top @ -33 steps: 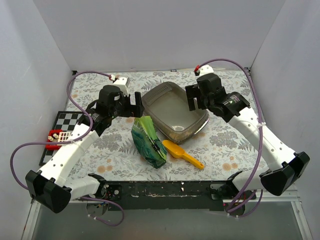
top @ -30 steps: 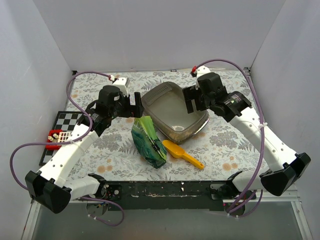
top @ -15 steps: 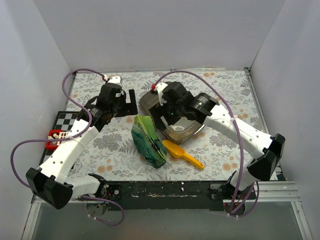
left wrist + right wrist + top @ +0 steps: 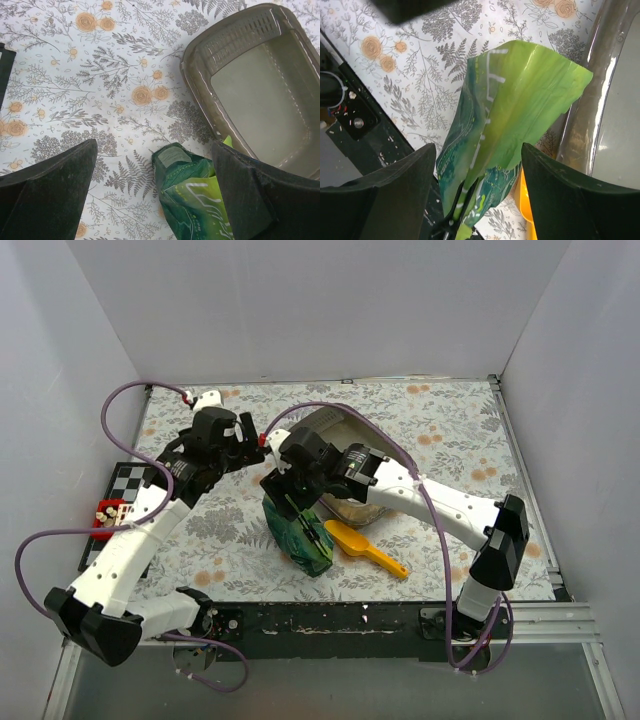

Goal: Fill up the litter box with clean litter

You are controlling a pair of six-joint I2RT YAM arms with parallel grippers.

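Note:
The litter box point(image 4: 318, 424) is a grey-brown tray at the table's middle, half hidden under my right arm. The left wrist view shows its floor point(image 4: 260, 95) bare. A faint pale patch that may be clean litter lies in its near corner point(image 4: 350, 510). A green glossy bag point(image 4: 300, 532) stands against the tray's near-left side. My right gripper point(image 4: 285, 498) is open just above the bag, with its jaws either side of the bag's top point(image 4: 510, 110) and apart from it. My left gripper point(image 4: 248, 448) is open and empty, hovering left of the tray, above the bag's end point(image 4: 192, 200).
A yellow-orange scoop point(image 4: 366, 549) lies on the floral cloth right of the bag, and shows in the right wrist view point(image 4: 522, 197). A checkerboard point(image 4: 125, 485) and a red item point(image 4: 103, 511) sit off the left edge. A black bar point(image 4: 330, 620) runs along the front. Walls enclose three sides.
My right arm swung from the tray's right side, across the tray, to above the green bag. My left gripper shifted a little back and left. Bag, scoop and tray stayed put.

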